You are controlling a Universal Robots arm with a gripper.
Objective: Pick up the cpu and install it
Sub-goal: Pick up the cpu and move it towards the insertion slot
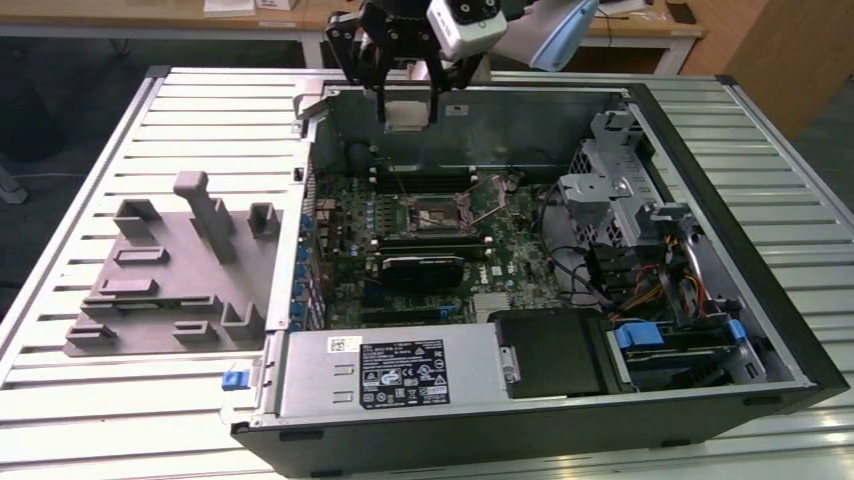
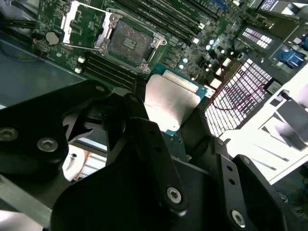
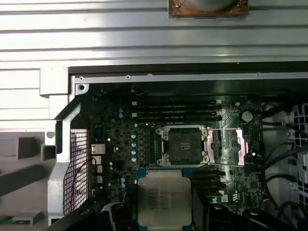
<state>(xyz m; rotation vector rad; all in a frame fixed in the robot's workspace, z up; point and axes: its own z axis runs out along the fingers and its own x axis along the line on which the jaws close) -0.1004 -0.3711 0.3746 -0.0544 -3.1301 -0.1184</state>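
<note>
Ribbed metal table (image 1: pixel 80 420) was seen under an open PC case (image 1: pixel 534 445), w/ a grey fixture (image 1: pixel 160 290) at the exterior view's left. At upper centre of that view, the cpu (image 1: pixel 406 118) was gripped in the gripper (image 1: pixel 408 110), up over the motherboard. In both wrist views it was seen apart from the socket (image 3: pixel 184 146), whose latch plate (image 3: pixel 226 147) was flipped open.
</note>
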